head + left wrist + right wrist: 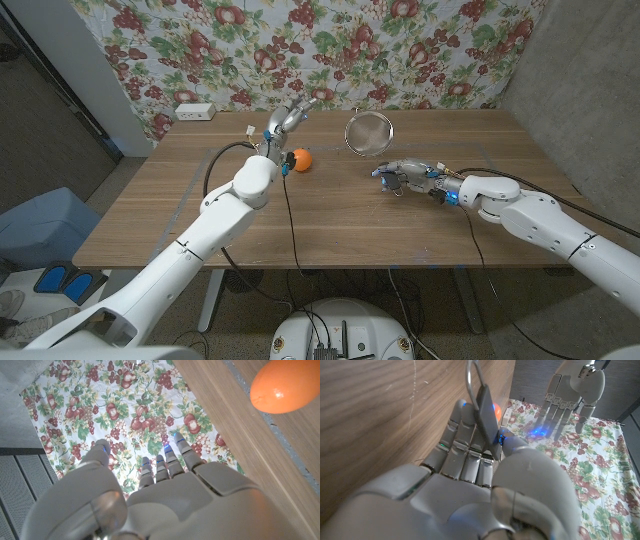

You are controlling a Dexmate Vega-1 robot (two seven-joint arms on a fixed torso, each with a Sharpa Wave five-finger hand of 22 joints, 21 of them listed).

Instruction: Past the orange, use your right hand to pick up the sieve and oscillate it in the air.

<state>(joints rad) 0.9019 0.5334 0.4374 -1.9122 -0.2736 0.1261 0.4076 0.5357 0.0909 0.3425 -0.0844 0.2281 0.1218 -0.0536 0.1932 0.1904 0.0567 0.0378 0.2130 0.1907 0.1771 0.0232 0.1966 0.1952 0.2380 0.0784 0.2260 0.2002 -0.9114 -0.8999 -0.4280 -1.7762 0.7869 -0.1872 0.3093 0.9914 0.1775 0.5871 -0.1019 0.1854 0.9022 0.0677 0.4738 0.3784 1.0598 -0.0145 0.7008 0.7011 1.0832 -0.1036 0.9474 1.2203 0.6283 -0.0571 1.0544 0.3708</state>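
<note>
Evidently the grasp step was done or nearly so: the right hand (405,177) sat low over the worktop (330,225), right of centre, and the right wrist view showed the sieve's flat metal handle (487,415), with its wire loop, lying across the fingers (462,445) with the thumb closed against it. The hand was therefore judged to be holding the sieve by its handle, though how firm the hold was could not be told. The sieve (369,131) itself stood beyond and just inboard of that hand, its round mesh bowl tipped up on edge towards the head camera, to the right of the orange (301,158) and somewhat farther back. Whether its rim was touching the worktop or was already clear of it could not be settled from these views. The mesh bowl held nothing that could be seen. The left hand (288,118) was raised just behind the orange, fingers extended and spread, with nothing in it; its own wrist view showed them pointing towards the floral cloth (400,50) at the back. In judgement, the next move called for a clean lift well off the worktop, then a side-to-side swing, with the thumb kept hard on the thin handle so that the bowl did not twist, and with the swing kept away from the orange and the left hand.
</note>
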